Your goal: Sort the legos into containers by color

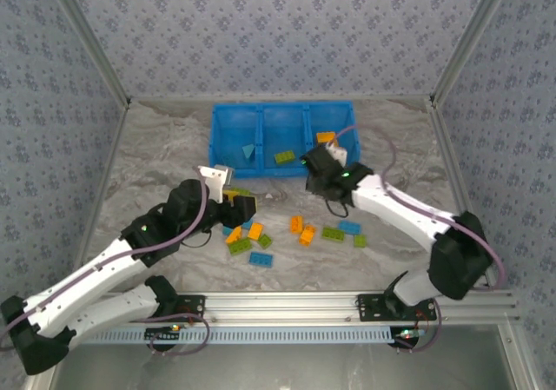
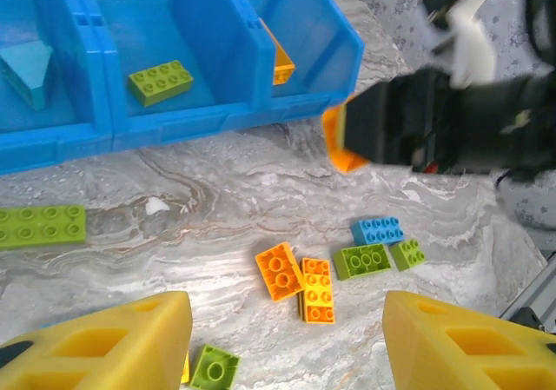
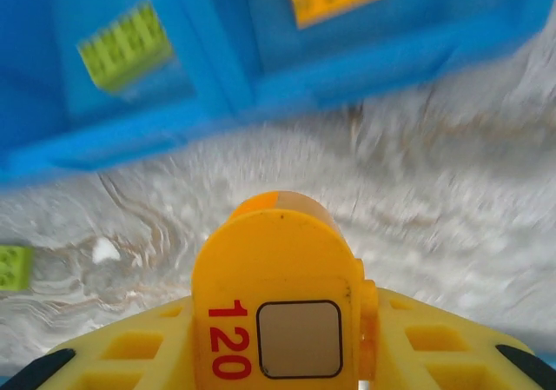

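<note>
Grips an orange lego (image 2: 333, 145) in the right hand (image 1: 314, 168), fingers clenched on it, raised over the bench (image 1: 165, 155) just short of the near wall of the blue bin (image 1: 261, 172), before the right compartment and close to its divider. Holds the left hand (image 1: 240, 206) released, yellow fingers (image 2: 113, 347) spread wide with nothing between, high above the loose legos, nearer the bin's left end.

Counts three containers side by side in the bin: light blue lego (image 1: 249, 151) in the left one, lime green lego (image 1: 284, 156) studs up in the middle one, orange piece (image 1: 326, 136) in the right one.

Leaves the rest scattered on the marbled bench, on the near side of the bin. Between the arms: two orange bricks (image 2: 280, 271) touching, then a green brick (image 2: 360, 260), a blue brick (image 2: 378, 230) and a small green brick (image 2: 407, 253) bunched together to their right. Off to the left in the left wrist view: a long green brick (image 2: 39, 225), apart from the others. Close by the left arm in the top view: two more orange, two green and two blue pieces (image 1: 261, 259) in a loose cluster.
</note>
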